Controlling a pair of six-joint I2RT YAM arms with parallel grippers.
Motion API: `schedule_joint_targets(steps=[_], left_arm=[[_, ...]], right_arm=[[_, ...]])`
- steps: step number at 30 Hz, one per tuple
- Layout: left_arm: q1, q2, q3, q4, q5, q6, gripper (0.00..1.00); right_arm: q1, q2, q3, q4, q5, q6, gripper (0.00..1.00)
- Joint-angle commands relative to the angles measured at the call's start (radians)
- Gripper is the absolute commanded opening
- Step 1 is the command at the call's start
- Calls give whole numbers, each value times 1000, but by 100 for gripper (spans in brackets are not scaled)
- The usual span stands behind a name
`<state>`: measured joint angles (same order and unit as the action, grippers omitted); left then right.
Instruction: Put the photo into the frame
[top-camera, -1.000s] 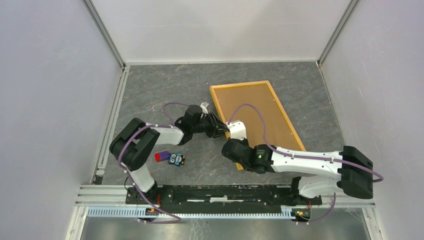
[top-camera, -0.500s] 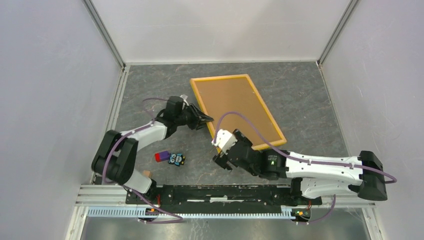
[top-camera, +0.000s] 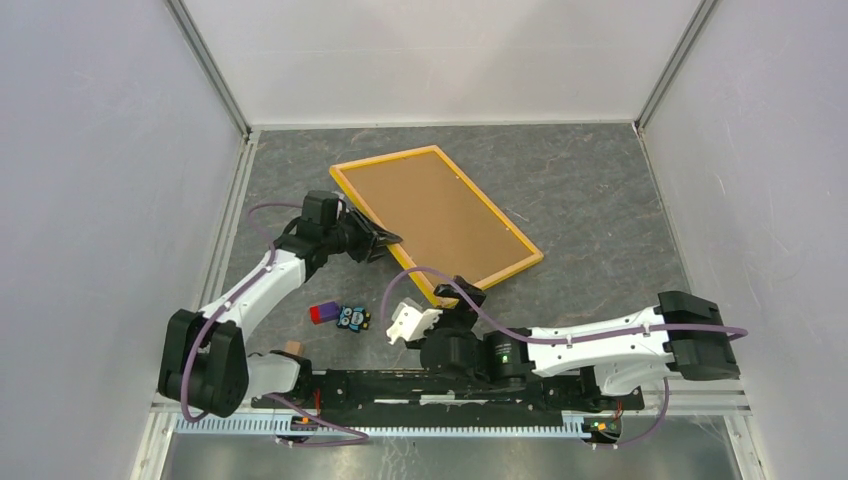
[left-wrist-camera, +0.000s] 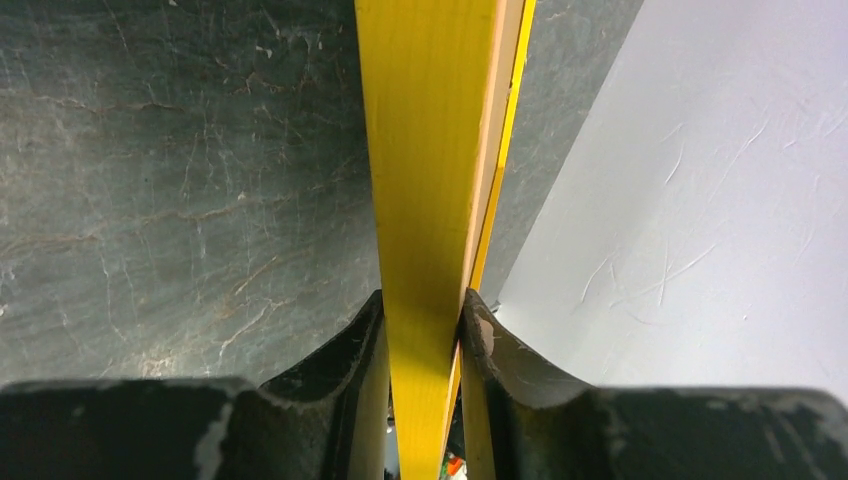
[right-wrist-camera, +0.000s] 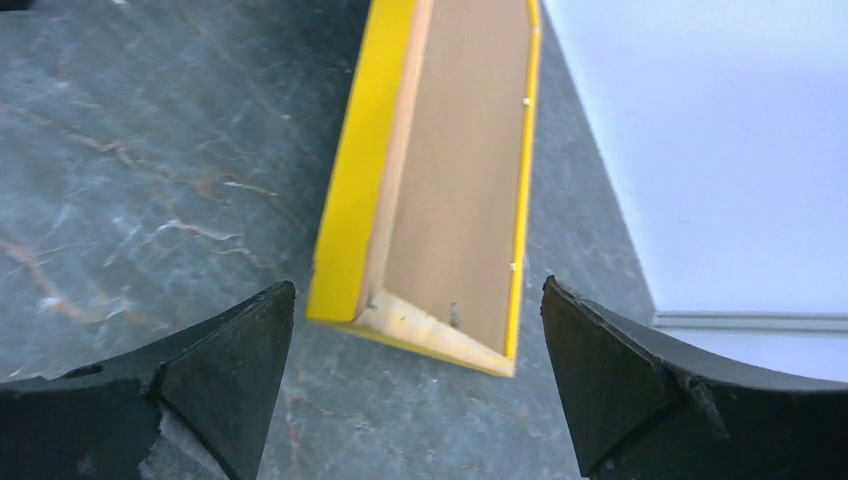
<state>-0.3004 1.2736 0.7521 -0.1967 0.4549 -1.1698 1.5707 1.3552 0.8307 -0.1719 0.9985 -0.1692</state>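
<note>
The frame (top-camera: 386, 158) has a thin yellow border and shows its brown backing panel (top-camera: 435, 215) face up. It lies at an angle across the middle of the table. My left gripper (top-camera: 385, 242) is shut on the frame's left edge. In the left wrist view the yellow edge (left-wrist-camera: 430, 180) runs straight up from between my left gripper's (left-wrist-camera: 425, 335) two black fingers. My right gripper (top-camera: 432, 312) stands open just short of the frame's near corner (right-wrist-camera: 400, 320), touching nothing, and in its own view my right gripper (right-wrist-camera: 416, 300) has that corner ahead of its jaws. The photo is out of view.
A purple and red block (top-camera: 322, 313) and a small blue toy (top-camera: 351, 319) lie near the front left. Next to the left arm's base sits a small tan piece (top-camera: 292, 349). White walls close the table on the left, back and right.
My right gripper has let go of the frame, opened wide and risen a little. My left arm has swung the frame leftward and turned it counter-clockwise.
</note>
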Motion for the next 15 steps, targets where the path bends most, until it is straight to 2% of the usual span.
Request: schedule_joint_targets(steps=[1, 7, 11, 15], left_arm=[[-5, -75, 78, -60, 75, 60, 2], [-5, -108, 128, -134, 62, 61, 2], [-6, -114, 147, -180, 41, 83, 2], [-6, -111, 153, -213, 37, 101, 2]], right_arm=[[3, 46, 74, 100, 141, -73, 97], [-6, 175, 184, -15, 207, 40, 91], [-22, 246, 259, -142, 244, 120, 73], [-54, 281, 303, -240, 265, 201, 64]])
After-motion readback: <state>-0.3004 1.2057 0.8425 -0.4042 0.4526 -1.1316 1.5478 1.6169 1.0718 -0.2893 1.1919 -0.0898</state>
